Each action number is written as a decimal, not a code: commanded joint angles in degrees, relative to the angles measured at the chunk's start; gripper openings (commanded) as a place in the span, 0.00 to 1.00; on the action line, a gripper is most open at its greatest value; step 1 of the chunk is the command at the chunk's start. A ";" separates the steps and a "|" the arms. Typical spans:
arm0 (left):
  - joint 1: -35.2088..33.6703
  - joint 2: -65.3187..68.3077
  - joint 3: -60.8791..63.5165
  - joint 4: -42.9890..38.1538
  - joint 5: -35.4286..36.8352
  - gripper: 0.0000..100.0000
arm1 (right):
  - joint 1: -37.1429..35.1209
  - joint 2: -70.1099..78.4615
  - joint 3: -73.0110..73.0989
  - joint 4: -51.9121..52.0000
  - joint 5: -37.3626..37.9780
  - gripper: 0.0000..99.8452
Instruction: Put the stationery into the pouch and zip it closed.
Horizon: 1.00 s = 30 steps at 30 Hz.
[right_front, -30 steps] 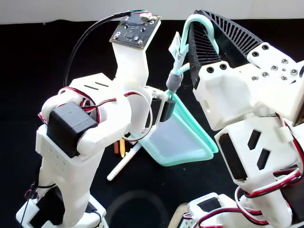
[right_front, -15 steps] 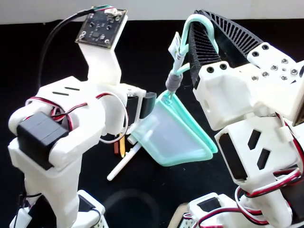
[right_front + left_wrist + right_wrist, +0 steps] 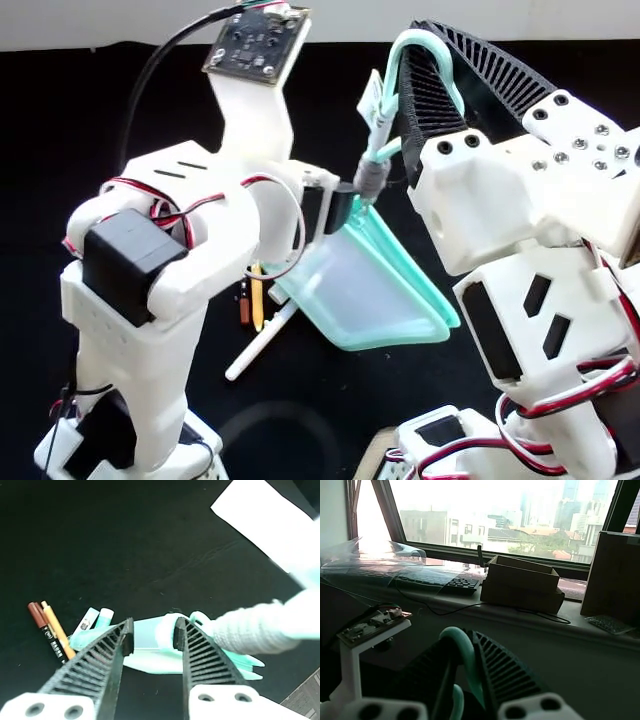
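Note:
A translucent teal pouch hangs tilted above the black table, its lower corner near the surface. My right gripper is shut on the pouch's teal loop, holding it up. Below the loop a grey zip pull dangles on a cord. My left gripper is open, with its fingers on either side of the pouch's upper edge; in the high view this gripper is at the pouch's top corner. A brown and an orange marker and a white pen lie on the table beside the pouch.
Two short white-and-teal items lie next to the markers. A white sheet lies farther off on the black table. The right arm's bulky body fills the right side.
My left arm swung away to the left and then came back, so its gripper is again at the pouch's top corner. The right gripper kept holding the loop still.

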<state>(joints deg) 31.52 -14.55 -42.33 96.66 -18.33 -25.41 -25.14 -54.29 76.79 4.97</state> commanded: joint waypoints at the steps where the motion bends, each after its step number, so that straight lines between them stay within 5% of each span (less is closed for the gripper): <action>1: 1.80 0.66 -3.30 0.26 -0.44 0.15 | -0.40 -0.40 -1.10 0.22 -0.35 0.01; 30: 2.24 2.86 -3.38 1.32 -0.62 0.15 | -0.40 0.13 -5.58 0.84 -0.09 0.01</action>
<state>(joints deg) 33.80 -11.12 -44.09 97.80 -18.33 -25.41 -25.14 -58.51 78.02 4.88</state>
